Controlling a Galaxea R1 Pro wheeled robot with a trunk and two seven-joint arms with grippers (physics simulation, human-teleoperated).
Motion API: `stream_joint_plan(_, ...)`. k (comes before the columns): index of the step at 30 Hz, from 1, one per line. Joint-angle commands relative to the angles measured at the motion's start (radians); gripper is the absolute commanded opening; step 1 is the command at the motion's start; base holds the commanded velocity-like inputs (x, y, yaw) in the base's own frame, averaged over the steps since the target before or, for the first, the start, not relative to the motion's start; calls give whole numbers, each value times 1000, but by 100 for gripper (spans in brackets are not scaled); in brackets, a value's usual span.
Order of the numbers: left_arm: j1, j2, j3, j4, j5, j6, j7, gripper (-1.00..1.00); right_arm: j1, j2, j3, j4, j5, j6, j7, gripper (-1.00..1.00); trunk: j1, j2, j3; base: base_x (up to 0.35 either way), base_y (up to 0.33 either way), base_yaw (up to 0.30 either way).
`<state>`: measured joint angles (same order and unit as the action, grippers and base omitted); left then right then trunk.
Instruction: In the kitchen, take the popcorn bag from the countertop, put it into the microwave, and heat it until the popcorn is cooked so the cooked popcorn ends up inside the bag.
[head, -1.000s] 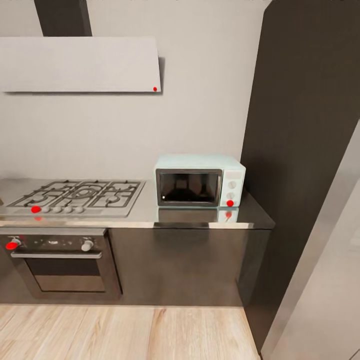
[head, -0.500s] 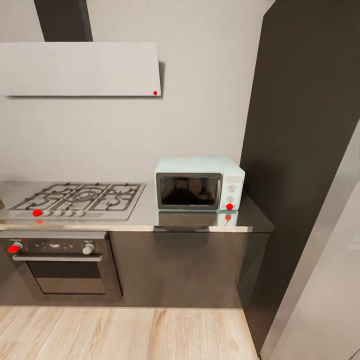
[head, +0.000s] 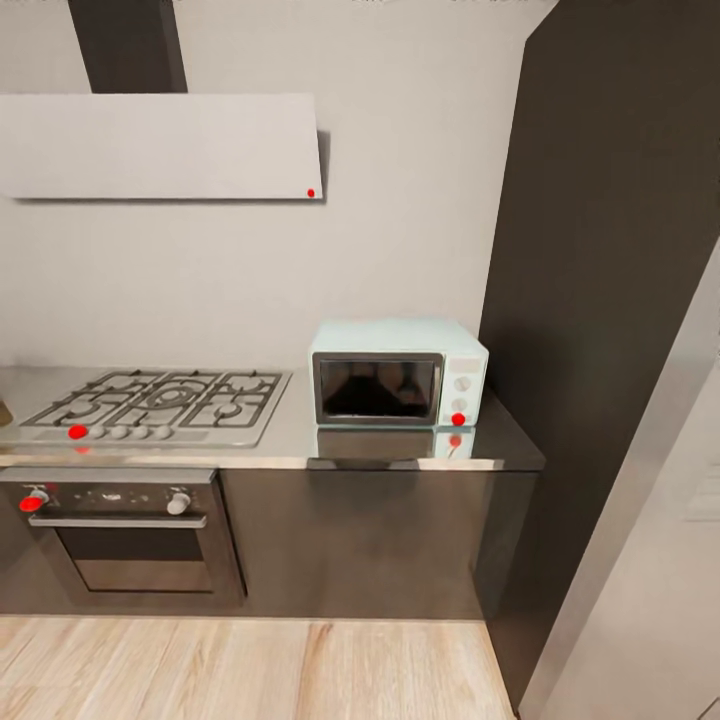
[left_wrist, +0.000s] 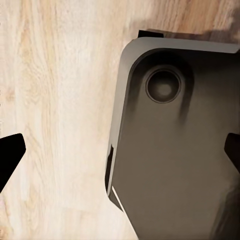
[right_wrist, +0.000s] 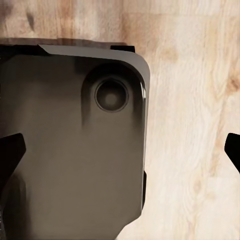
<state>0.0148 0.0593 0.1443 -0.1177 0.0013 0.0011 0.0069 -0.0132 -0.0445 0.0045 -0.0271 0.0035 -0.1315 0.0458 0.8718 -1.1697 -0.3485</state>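
Microwave (head: 398, 374) sits shut on the countertop (head: 290, 440) at twelve o'clock; we are driving, both pincers spread and empty, and must find the bag.

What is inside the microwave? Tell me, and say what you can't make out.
The microwave sits on the countertop with its door shut. Through the dark glass door only dim reflections show; no bag can be made out. The glass hides whether the cavity holds anything.

Brushed-steel countertop (head: 290, 440), glossy-glass microwave (head: 398, 373) door
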Motion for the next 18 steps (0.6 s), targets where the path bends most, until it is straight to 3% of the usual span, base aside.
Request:
stream_joint_plan(1,1,-1,4,-2,0,1,1,100,-1,0,0,1,0,-3,3,100,-4,7,2,0,0,0)
stream_joint_plan(18,1,0,4,-2,0,2,1,100,-1,0,0,1,0,-3,3,100,-69,126,56,0,0,0)
